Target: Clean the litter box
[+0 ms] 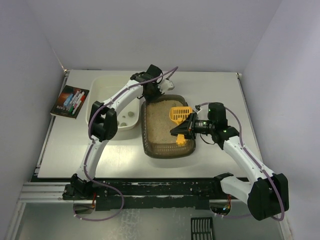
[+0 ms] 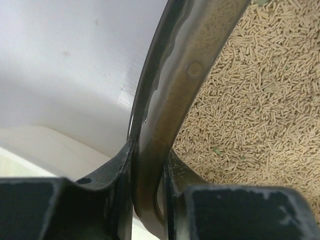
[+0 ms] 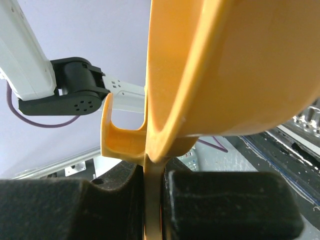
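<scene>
The dark translucent litter box point(image 1: 165, 153) lies mid-table, filled with beige pellet litter point(image 1: 159, 125) and a few small greenish clumps point(image 2: 216, 149). My left gripper point(image 1: 150, 94) is shut on the box's far left rim; in the left wrist view the dark rim point(image 2: 170, 100) runs between its fingers point(image 2: 150, 200). My right gripper point(image 1: 184, 129) is shut on a yellow slotted scoop point(image 1: 179, 114) and holds it above the litter on the box's right side. In the right wrist view the scoop point(image 3: 235, 65) fills much of the upper right, its thin edge pinched at the gripper point(image 3: 154, 200).
A cream-white tub point(image 1: 102, 87) stands just left of the litter box, under my left arm. A pack of markers point(image 1: 70, 101) lies at the far left edge. A black slotted piece point(image 1: 202, 228) lies below the table front. Walls close in on three sides.
</scene>
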Motion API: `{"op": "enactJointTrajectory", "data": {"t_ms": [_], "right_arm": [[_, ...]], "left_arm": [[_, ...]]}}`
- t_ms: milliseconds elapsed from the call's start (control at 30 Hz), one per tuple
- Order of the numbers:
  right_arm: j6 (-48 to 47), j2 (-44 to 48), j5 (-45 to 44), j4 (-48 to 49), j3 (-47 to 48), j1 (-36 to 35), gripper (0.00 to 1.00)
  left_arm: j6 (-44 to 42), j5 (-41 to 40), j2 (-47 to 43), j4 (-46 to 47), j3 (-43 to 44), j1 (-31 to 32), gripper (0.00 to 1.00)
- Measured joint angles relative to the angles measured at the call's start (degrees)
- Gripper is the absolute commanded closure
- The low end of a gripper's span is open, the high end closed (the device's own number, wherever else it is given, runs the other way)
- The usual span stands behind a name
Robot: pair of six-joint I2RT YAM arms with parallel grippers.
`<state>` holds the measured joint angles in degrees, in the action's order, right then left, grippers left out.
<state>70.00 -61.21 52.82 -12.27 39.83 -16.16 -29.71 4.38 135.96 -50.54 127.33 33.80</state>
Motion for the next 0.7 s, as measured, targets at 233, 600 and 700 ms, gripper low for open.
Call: {"op": "enactJointTrajectory", "data": {"t_ms": [233, 600, 700], "right_arm": [[-1.31, -0.07, 1.25, -0.52, 0.00, 1.07, 1.00], [-3.26, -2.99, 3.17, -1.84, 0.00, 2.60, 1.00], [-3.61, -5.25, 3.37, -2.40, 0.00, 2.73, 1.00]], "left_arm": [[5.97, -3.21, -0.17, -1.14, 0.13, -0.07, 0.93], [17.92, -8.79, -5.73, -3.06, -7.58, 0.94, 0.91], [21.03, -10.82, -9.18, -3.54, -12.52, 1.73, 0.89]]}}
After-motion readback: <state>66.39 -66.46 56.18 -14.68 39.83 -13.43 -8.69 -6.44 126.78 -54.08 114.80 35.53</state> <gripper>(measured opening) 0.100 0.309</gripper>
